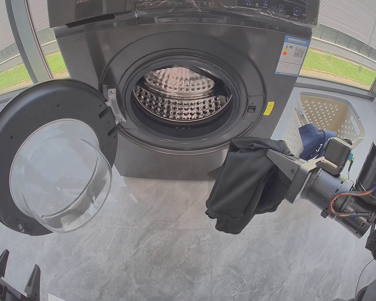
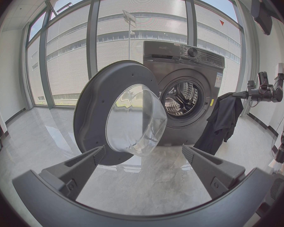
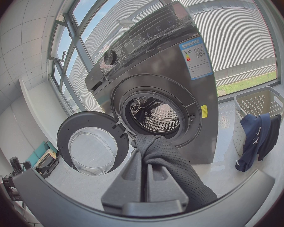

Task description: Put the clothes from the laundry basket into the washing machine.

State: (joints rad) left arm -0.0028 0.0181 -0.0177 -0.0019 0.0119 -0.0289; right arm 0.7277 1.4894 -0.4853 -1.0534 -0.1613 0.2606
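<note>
- Step in hand (judged): transfer of one garment to the washing machine (image 1: 92,51). The garment is lifted clear of the basket but not yet loaded.
- Right gripper (image 3: 145,161): fingers pressed together, clamping a fold of the dark garment (image 1: 242,180). The gripper hangs in the air in front of the washing machine, below and to the right of the drum opening (image 1: 179,93).
- Dark garment: hangs loose from the clamped fold, with most of the cloth below the level of the opening. Whether its lowest edge touches the floor cannot be told.
- Door (image 1: 50,155): swung wide open on the left side of the washing machine. The opening is unobstructed, and the visible part of the drum holds no cloth.
- Left gripper (image 2: 142,149): fingers spread wide, holding nothing. It sits low in front of the washing machine, on the door side.
- Laundry basket (image 1: 342,109): stands just to the right of the washing machine. A navy garment (image 1: 313,141) is draped over its rim, so at least one more transfer is required.
- Next move (judged): raise the right gripper to the height of the opening and advance it into the drum before opening the fingers.
- Caution: lift the hanging cloth over the lower lip of the opening. Otherwise the tail may drape outside the washing machine.
</note>
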